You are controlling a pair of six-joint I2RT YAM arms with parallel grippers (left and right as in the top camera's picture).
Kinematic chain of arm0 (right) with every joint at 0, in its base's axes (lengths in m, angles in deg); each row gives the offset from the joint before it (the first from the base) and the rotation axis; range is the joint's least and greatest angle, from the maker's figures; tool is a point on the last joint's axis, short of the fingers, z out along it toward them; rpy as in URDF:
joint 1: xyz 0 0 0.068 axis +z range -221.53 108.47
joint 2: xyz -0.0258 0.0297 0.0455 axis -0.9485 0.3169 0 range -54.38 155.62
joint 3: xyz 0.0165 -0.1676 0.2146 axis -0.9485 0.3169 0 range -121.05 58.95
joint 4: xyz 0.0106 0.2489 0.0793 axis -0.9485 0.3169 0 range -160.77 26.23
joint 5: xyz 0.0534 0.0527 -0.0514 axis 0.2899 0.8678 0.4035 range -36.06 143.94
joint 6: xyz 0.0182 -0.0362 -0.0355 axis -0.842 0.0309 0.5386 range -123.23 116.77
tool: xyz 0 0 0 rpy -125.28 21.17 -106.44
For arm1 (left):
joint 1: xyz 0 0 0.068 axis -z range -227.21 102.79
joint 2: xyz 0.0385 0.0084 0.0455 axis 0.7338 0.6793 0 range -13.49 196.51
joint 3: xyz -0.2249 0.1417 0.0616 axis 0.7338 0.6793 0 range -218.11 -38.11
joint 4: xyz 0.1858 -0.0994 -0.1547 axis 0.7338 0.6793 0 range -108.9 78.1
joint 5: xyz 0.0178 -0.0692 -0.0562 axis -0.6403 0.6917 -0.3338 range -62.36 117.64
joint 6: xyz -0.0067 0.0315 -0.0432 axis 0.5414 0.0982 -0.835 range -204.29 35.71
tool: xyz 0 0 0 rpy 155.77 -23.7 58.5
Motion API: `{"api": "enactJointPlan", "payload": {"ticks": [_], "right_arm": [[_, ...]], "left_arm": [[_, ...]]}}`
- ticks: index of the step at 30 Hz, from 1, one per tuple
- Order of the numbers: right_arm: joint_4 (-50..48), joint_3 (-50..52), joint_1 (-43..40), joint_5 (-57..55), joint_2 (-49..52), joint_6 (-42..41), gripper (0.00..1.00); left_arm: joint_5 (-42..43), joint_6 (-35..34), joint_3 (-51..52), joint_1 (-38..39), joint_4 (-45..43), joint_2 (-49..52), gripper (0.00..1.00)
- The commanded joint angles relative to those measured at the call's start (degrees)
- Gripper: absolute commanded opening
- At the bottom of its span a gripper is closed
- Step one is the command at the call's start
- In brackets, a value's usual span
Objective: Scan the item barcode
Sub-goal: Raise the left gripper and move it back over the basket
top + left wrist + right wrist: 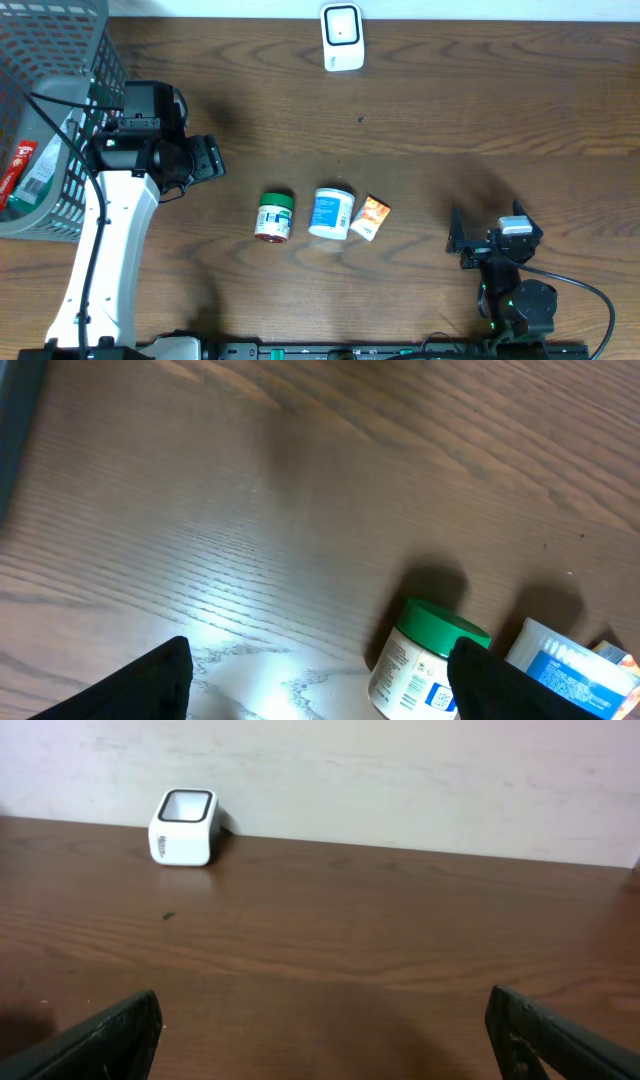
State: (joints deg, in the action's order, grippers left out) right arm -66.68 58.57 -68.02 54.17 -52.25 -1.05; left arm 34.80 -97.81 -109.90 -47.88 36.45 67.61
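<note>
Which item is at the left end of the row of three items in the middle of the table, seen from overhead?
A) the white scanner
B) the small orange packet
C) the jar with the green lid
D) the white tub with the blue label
C: the jar with the green lid lies leftmost, the white tub with the blue label is in the middle, and the small orange packet is at the right end.

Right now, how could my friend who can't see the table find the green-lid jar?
Start at the brown wooden table, then find the short row of three small items near its middle. The green-lidded jar is the leftmost, next to the white tub with a blue label. Only it has a green lid; the orange packet ends the row.
</note>
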Motion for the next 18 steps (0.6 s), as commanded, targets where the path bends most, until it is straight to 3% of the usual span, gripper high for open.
{"api": "enactJointPlan", "payload": {"ticks": [1,18], "right_arm": [[0.35,0.04,-0.46,0.07,-0.24,0.24,0.99],[0.35,0.04,-0.46,0.04,-0.24,0.24,0.99]], "left_arm": [[-0.33,-0.33,-1.20,-0.22,0.04,-0.72,0.79],[-0.28,-0.33,-1.20,-0.22,-1.57,-0.72,0.79]]}}
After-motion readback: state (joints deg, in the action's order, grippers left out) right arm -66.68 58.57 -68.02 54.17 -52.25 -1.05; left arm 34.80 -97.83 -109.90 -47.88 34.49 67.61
